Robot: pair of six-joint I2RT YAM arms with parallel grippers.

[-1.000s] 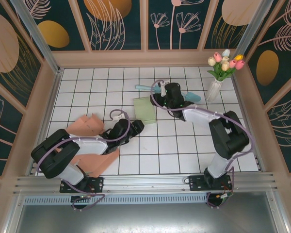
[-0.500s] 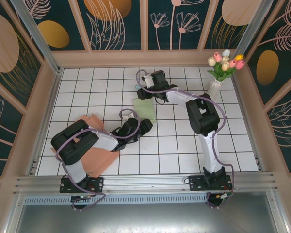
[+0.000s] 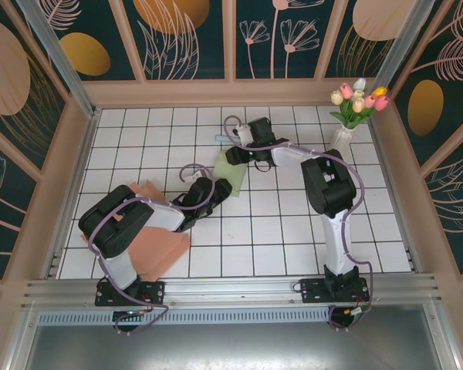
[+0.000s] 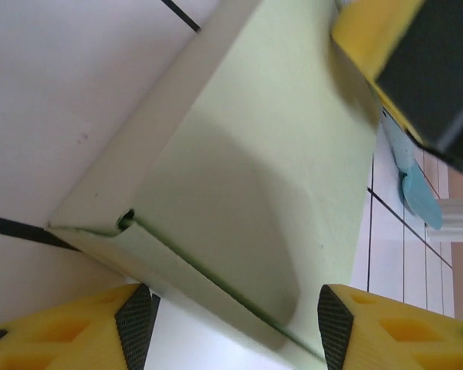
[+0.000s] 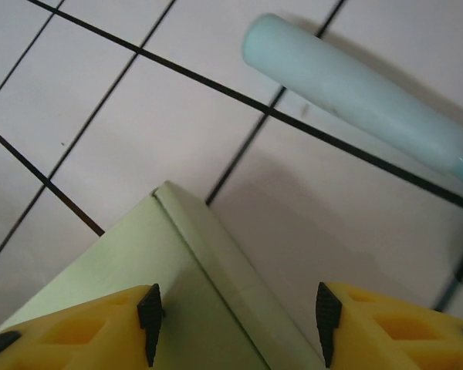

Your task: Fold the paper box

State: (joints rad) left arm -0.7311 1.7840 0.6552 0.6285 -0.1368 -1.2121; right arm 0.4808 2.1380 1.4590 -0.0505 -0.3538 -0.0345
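The paper box (image 3: 235, 176) is a flat, pale green piece lying on the white tiled table. In the left wrist view the box (image 4: 278, 169) has a folded flap along its near edge. That edge lies between the spread yellow fingers of my left gripper (image 4: 235, 327), which is open. In the top view the left gripper (image 3: 218, 190) is at the box's near left side. My right gripper (image 3: 244, 153) is at the far edge, open. In the right wrist view a box corner (image 5: 123, 254) and its side flap lie between the right gripper (image 5: 239, 324) fingers.
Pink paper sheets (image 3: 150, 247) lie at the front left, under the left arm. A light blue tool (image 5: 355, 92) rests on the tiles just beyond the box. A glass vase of tulips (image 3: 343, 139) stands at the back right.
The right gripper swung left from beside the box to its far edge. The left gripper moved up to the box's near edge. The box turned slightly.
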